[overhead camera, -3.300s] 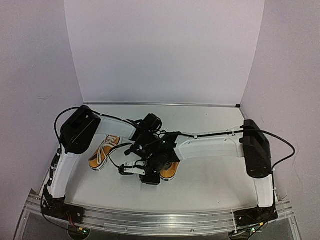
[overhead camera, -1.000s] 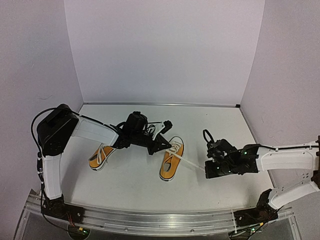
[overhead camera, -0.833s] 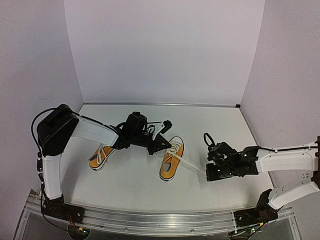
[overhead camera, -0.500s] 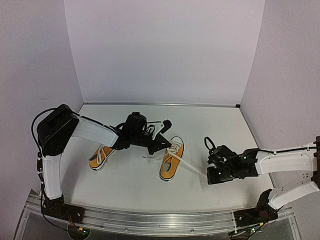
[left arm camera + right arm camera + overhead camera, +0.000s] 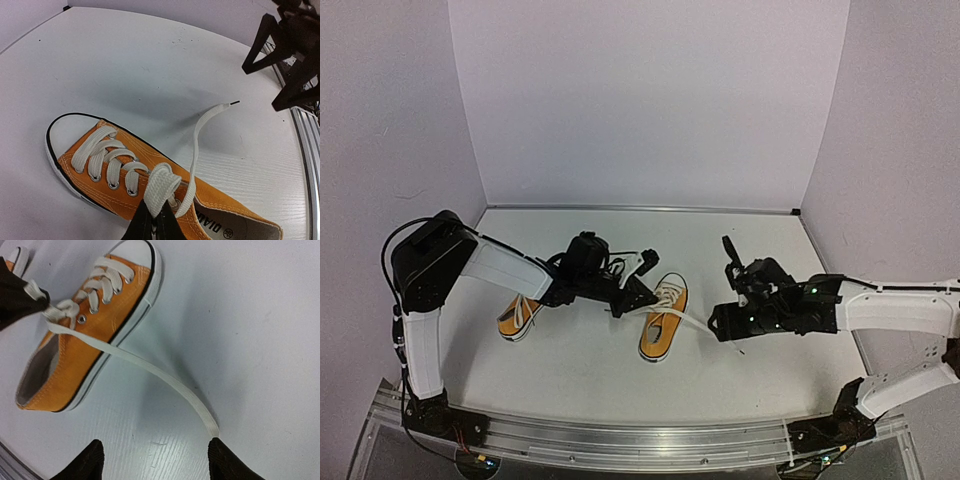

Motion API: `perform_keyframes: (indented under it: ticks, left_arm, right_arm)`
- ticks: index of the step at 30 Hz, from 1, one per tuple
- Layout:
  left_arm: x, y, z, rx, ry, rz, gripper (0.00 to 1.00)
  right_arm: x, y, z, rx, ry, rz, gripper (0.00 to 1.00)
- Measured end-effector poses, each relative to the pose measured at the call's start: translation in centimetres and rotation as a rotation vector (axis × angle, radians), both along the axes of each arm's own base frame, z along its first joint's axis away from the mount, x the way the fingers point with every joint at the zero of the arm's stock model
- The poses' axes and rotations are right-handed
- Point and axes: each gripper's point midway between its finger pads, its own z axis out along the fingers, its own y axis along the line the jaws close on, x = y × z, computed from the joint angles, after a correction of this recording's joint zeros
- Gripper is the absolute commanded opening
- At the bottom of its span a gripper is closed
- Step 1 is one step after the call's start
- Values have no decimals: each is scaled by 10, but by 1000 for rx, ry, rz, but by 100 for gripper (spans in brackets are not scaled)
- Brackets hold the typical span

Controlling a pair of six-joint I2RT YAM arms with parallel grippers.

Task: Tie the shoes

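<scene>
**A:** Top view?
**B:** Left gripper (image 5: 632, 302) clenched at the laces of one shoe (image 5: 663, 322). Right gripper (image 5: 718, 328) sits at the far end of the free lace (image 5: 685, 321). Second shoe (image 5: 515, 318) lies well behind the left fingertips.

**A:** Left wrist?
**B:** Fingers (image 5: 145, 226) pinch a lace loop (image 5: 161, 182) right at their tips, with the shoe under it.

**A:** Right wrist?
**B:** Fingers (image 5: 227, 462) spread, released. The free lace tip rests on the table (image 5: 250, 315) just beside one pad. The shoe is beyond.

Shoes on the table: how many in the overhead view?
2. The middle shoe lies mid-table; the left shoe sits beside it, partly under the left arm.
</scene>
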Motion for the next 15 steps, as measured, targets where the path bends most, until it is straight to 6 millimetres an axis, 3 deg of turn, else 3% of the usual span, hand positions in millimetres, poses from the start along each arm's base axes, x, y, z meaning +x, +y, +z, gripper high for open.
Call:
perform_keyframes:
  ticks: [4, 8, 15]
  left_arm:
    - [3, 2, -1, 3, -4, 21, 13]
    - [9, 4, -2, -2, -6, 70, 17]
    - [26, 14, -8, 1, 13, 213, 31]
  right_arm:
    - [19, -2, 34, 60, -82, -8, 81]
    - [39, -5, 59, 113, -138, -18, 82]
    - [58, -1, 73, 138, -158, 23, 77]
